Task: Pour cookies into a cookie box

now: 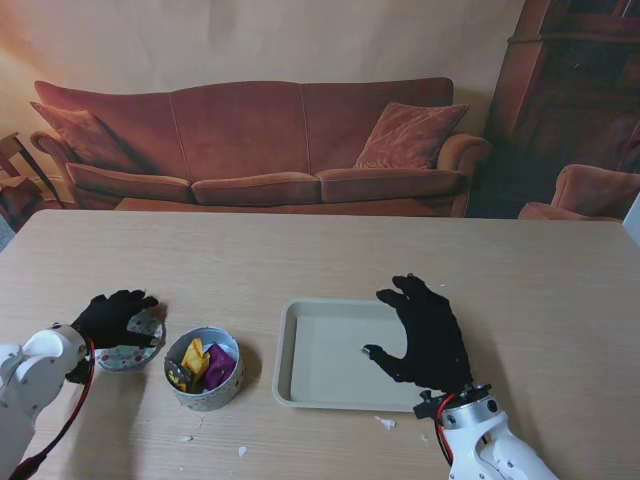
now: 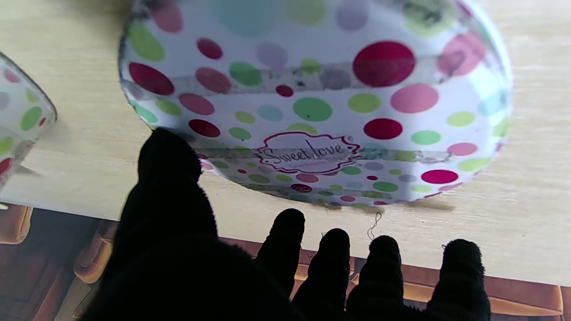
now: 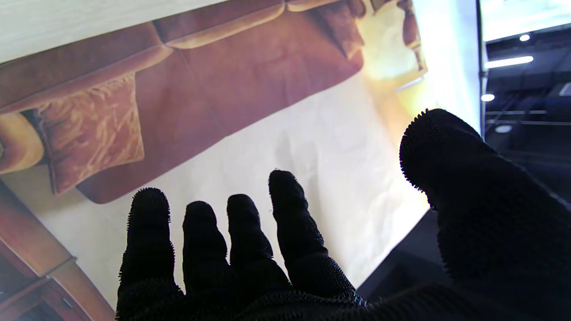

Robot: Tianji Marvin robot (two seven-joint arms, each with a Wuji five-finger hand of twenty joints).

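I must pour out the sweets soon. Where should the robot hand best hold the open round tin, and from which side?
Probably by the side wall of the tin, from the robot's left: it stands upright and open, so the mouth stays free, and the left hand is nearest.

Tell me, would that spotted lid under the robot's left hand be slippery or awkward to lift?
Probably a bit of both. The lid looks glossy, so the gloved left hand might slide on it. It lies low and flat on the table, leaving little edge to grip. It seems stiff and unlikely to roll.

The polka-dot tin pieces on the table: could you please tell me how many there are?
2: the lid under the left robot hand, and the open tin of wrapped sweets to its right, beside the tray.
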